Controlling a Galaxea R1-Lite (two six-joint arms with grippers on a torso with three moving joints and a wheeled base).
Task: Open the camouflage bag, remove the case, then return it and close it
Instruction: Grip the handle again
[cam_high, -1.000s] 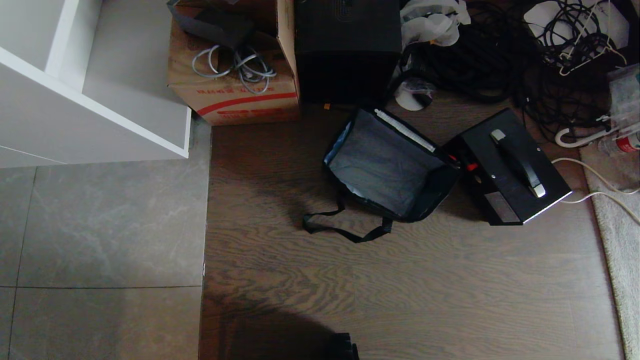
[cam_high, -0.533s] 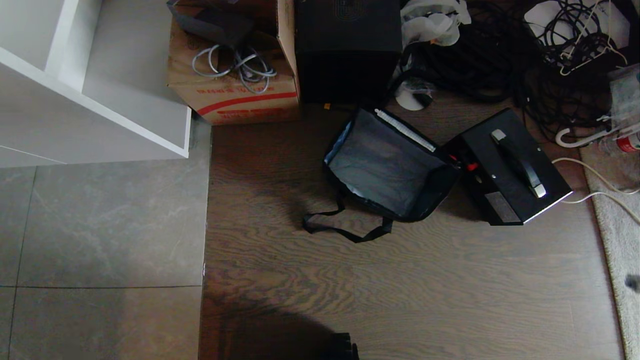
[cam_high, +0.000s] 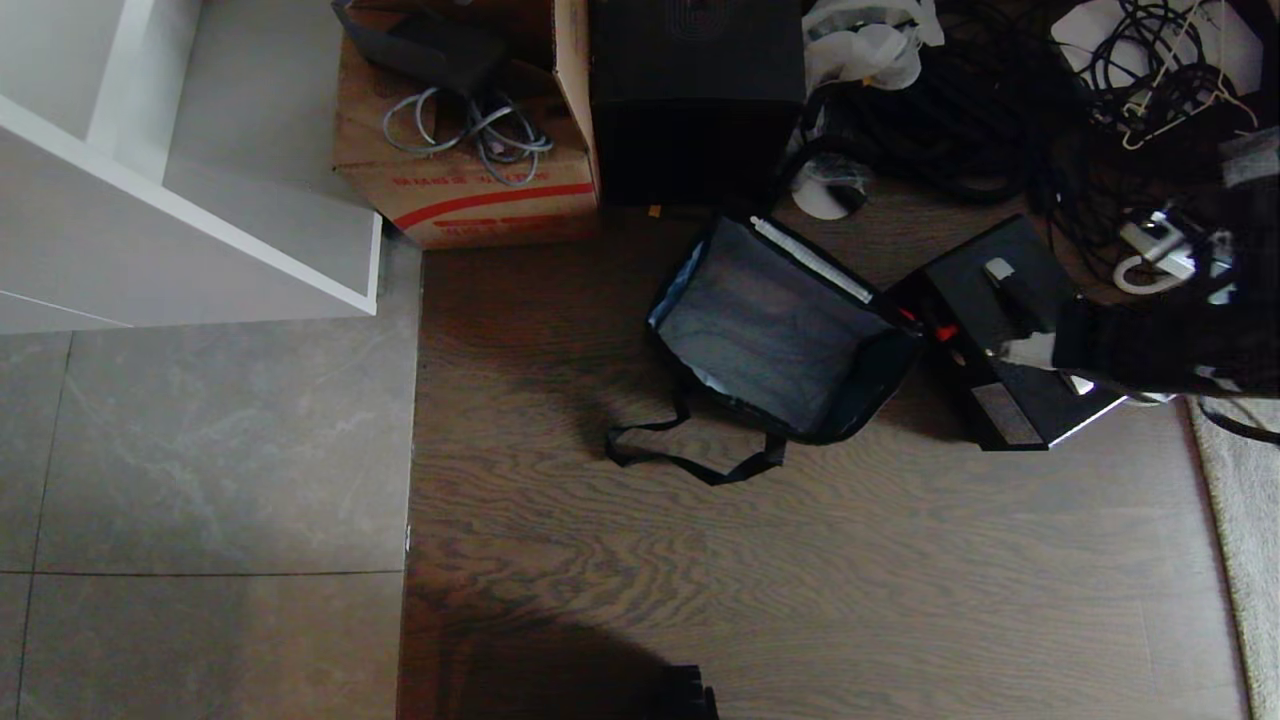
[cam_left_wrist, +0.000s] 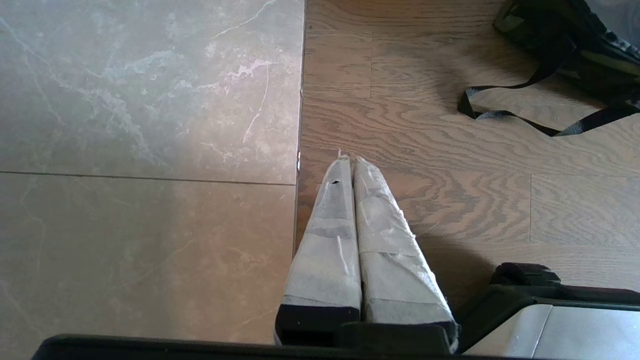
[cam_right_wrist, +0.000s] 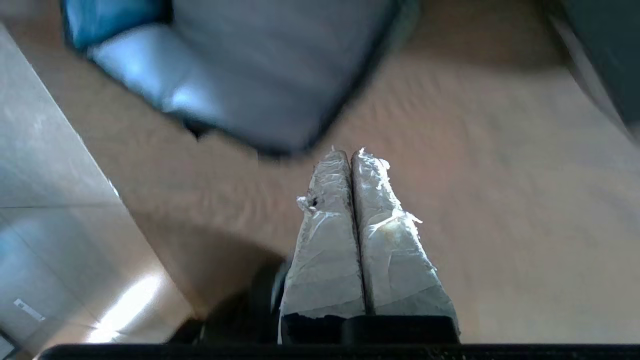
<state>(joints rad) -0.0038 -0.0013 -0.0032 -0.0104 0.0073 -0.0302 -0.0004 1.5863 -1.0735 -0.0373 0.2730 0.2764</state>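
Note:
The camouflage bag (cam_high: 780, 330) stands open in the middle of the wooden floor, showing its dark inside, with its black strap (cam_high: 690, 460) trailing toward me. To its right lies the black case (cam_high: 965, 295), out of the bag, handle up. My right arm reaches in from the right across the case. My right gripper (cam_high: 1022, 350) is shut and empty above the case. In the right wrist view the right gripper (cam_right_wrist: 348, 152) points toward the open bag (cam_right_wrist: 240, 75). My left gripper (cam_left_wrist: 350, 160) hangs shut and empty over the floor, short of the bag's strap (cam_left_wrist: 525, 120).
A cardboard box (cam_high: 470, 150) with a red stripe and a tall black box (cam_high: 695, 100) stand behind the bag. A tangle of cables (cam_high: 1000, 110) fills the back right. A white shelf unit (cam_high: 180, 170) is at the left and a pale rug (cam_high: 1240, 520) at the right.
My right arm has swung in from the right and now lies over the case, hiding part of its handle. The bag, the case and my left gripper have not moved.

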